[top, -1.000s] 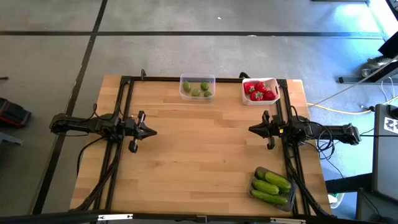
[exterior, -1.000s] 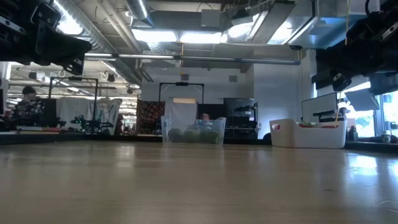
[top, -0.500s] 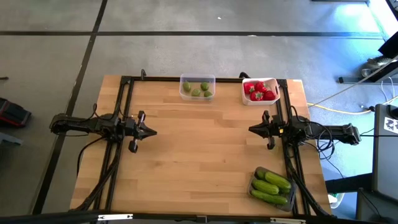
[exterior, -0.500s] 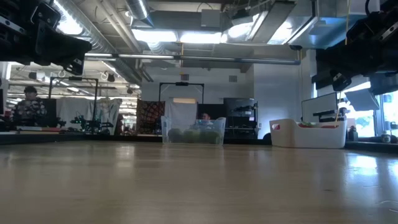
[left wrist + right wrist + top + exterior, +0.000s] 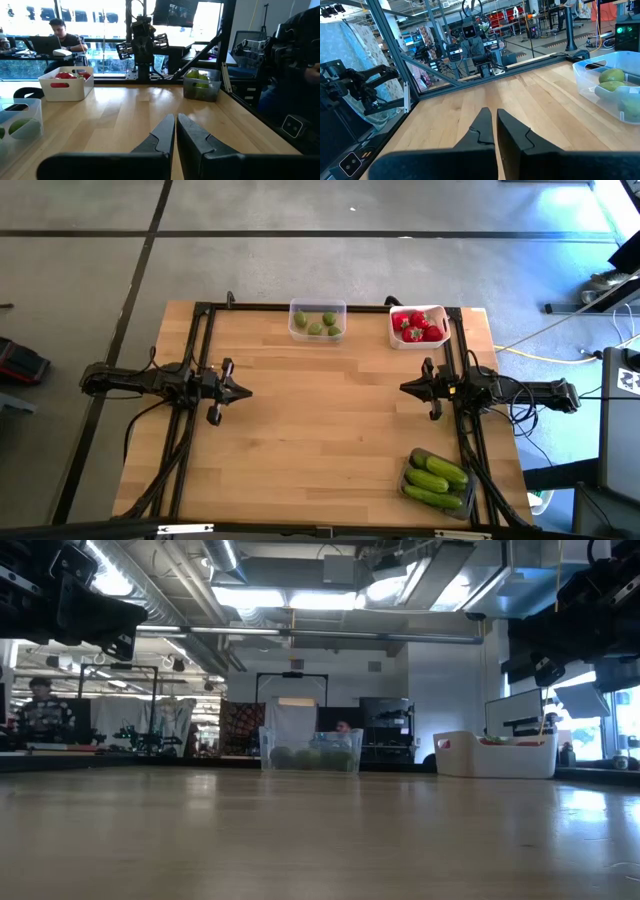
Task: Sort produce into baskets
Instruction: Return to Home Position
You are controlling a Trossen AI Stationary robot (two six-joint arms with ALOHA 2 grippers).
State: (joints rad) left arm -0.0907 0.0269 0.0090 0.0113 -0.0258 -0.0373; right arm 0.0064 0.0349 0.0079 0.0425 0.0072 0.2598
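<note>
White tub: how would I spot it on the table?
Look along the wooden table's far edge, where two tubs sit. The white tub is the one towards the right arm's side. Its walls are opaque and it holds red pieces; the clear tub holds green fruits.

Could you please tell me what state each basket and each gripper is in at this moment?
clear basket: upright, holds round green fruits.
white basket: upright, holds red pieces.
dark grey basket: holds cucumbers, at the table's near right corner.
left gripper: shut, empty, above the table's left side.
right gripper: shut, empty, above the table's right side.
</note>
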